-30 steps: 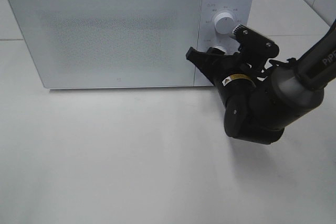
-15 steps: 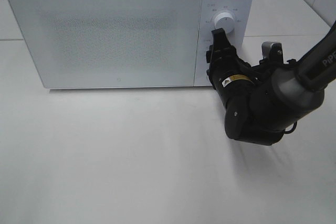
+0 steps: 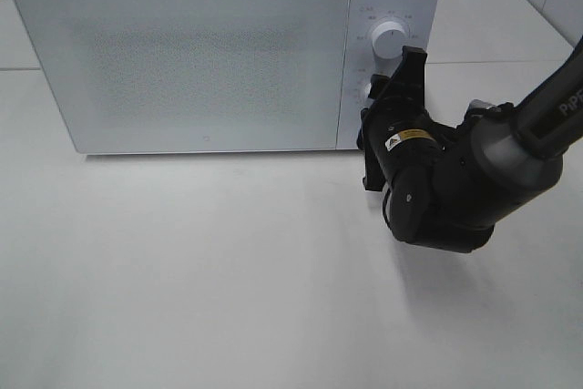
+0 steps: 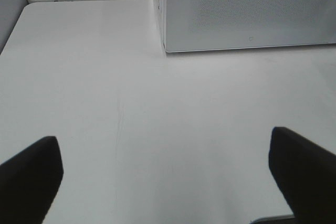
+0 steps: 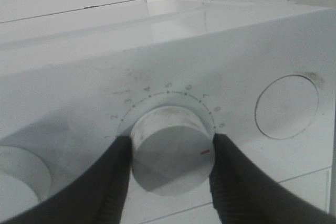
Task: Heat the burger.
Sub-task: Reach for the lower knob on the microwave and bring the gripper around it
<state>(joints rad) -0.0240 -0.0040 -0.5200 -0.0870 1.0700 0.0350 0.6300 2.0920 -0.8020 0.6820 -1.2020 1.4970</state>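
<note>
The burger is out of view; the white microwave (image 3: 200, 52) stands with its door shut. My right gripper (image 3: 381, 96) is at the control panel, shut on the lower dial (image 5: 170, 150). Its dark fingers (image 5: 113, 182) press on both sides of that dial. The dial has a red mark and a printed number scale around it. The upper dial (image 3: 389, 43) is free. My left gripper (image 4: 165, 177) is open and empty, low over the bare table in front of the microwave's left corner (image 4: 163, 45).
The microwave sits at the back of a white table (image 3: 228, 271). A round flat button (image 5: 286, 106) is beside the gripped dial. The bulky right arm (image 3: 474, 179) lies in front of the microwave's right end.
My right gripper has rolled around the lower dial, its fingers swinging from roughly level to steeply tilted while staying at the dial. The microwave has not moved.
</note>
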